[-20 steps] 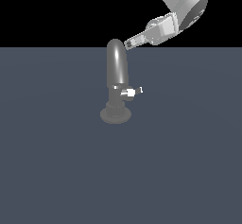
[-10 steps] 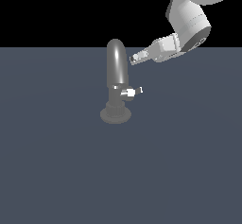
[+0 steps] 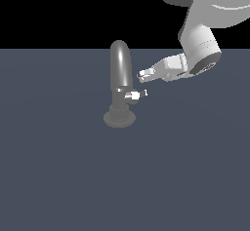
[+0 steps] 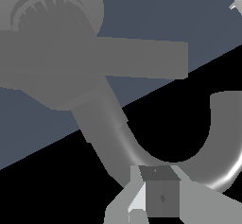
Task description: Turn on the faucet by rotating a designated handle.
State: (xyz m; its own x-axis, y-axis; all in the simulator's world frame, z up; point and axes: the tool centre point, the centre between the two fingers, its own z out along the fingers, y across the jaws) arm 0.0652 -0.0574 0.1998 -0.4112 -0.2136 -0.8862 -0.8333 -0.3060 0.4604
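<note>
The faucet [image 3: 120, 74] is a glossy grey tap with a tall arched spout on a round ribbed base [image 3: 119, 118]. Its handle [image 3: 134, 95] is a small bright stub with a thin lever tip, sticking out toward the exterior view's right. My gripper [image 3: 143, 74] hangs just above the handle and right of the spout, touching neither, with its fingers together and nothing held. In the wrist view the faucet [image 4: 101, 107] fills the frame, ribbed base [image 4: 47, 10] and curved spout included, with my gripper [image 4: 144, 192] at the edge.
The faucet stands alone on a flat dark blue-grey surface [image 3: 122, 176]. My white arm [image 3: 197, 45] comes in from the exterior view's upper right.
My gripper has come down from level with the top of the spout to just above the handle, shifting slightly to the exterior view's right. The faucet and handle have not moved.
</note>
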